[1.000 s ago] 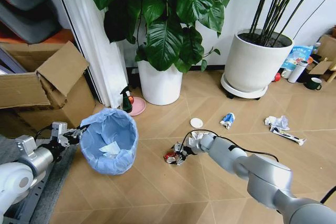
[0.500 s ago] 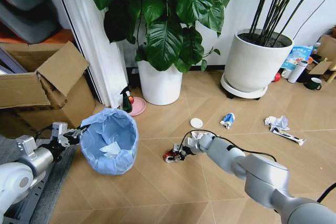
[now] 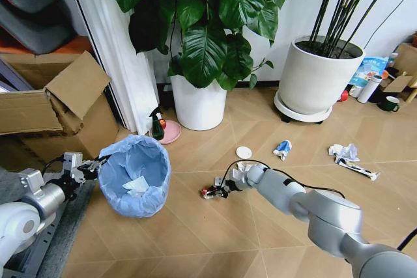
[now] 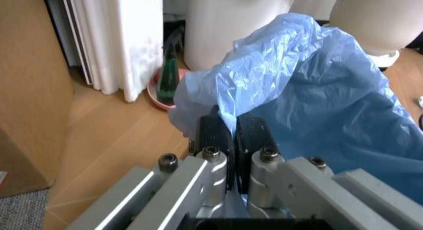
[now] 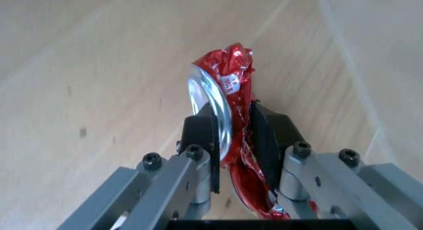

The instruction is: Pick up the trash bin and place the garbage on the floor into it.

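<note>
At about eight o'clock on the wooden floor (image 3: 195,239), the left gripper (image 3: 91,164) is clamped tight on the rim of the trash bin (image 3: 135,177), pinching its crinkled light-blue liner; the bin tilts with its mouth up and a white scrap inside. Toward the middle, at the bin's three o'clock, the right gripper (image 3: 215,191) is closed on a crushed red-silver can (image 3: 209,193), held just over the boards. Farther off, around one to two o'clock, a white lid (image 3: 244,152), a blue-white wrapper (image 3: 282,149) and crumpled paper (image 3: 343,152) lie scattered before two white plant pots (image 3: 199,104).
</note>
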